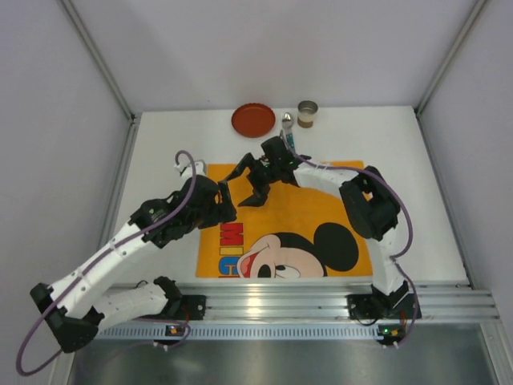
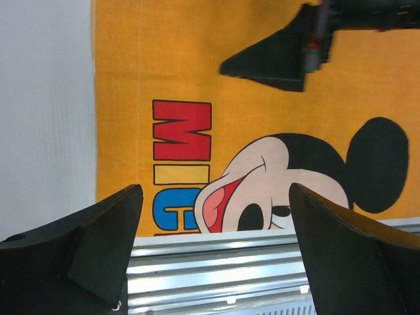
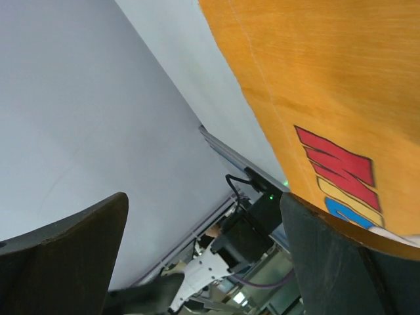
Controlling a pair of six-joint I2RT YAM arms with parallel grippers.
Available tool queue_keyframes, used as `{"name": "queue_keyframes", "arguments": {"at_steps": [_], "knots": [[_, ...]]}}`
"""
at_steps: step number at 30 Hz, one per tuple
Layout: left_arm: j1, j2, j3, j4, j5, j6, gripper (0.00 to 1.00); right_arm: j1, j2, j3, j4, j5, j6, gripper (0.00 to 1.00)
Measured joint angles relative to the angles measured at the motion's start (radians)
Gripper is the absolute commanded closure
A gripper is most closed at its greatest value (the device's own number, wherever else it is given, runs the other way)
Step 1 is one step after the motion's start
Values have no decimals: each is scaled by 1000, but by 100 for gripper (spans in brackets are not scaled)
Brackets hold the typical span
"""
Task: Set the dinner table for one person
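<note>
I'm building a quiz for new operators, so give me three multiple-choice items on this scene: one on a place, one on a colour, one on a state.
1. Where is the red plate? A on the placemat; B on the bare table beyond the placemat's far edge; C in a hand.
2. The placemat's ground colour? A green; B orange; C blue.
3. The left hand and right hand are: A both open, empty; B both shut; C left shut on the plate.
Answers: 1 B, the plate sits on white table past the mat. 2 B, orange surrounds the print. 3 A, each wrist view shows jaws spread with nothing between.
</note>
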Motion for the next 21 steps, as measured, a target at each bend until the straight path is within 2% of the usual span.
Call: {"name": "queue_keyframes", "arguments": {"at_steps": [4, 8, 10, 12, 16, 20, 21], "knots": [[0, 183, 112, 0, -16, 43, 2, -118, -137, -47, -159, 31, -203, 0], [1, 260, 275, 75, -91, 101, 1, -252, -242, 35, -373, 156, -450, 1], [18, 225, 254, 155, -127, 112, 1, -286, -259, 139, -485, 253, -580, 0], [72, 169, 169, 249, -117, 142, 3, -291, -261, 231, -553, 318, -692, 1], [129, 207, 130, 275, -104, 171, 5, -299, -236, 368, -665, 402, -838, 3], [140, 315, 130, 272, -93, 225, 6, -339, -119, 516, -732, 447, -917, 15], [150, 335, 130, 272, -82, 244, 6, -352, -76, 558, -743, 458, -929, 25]]}}
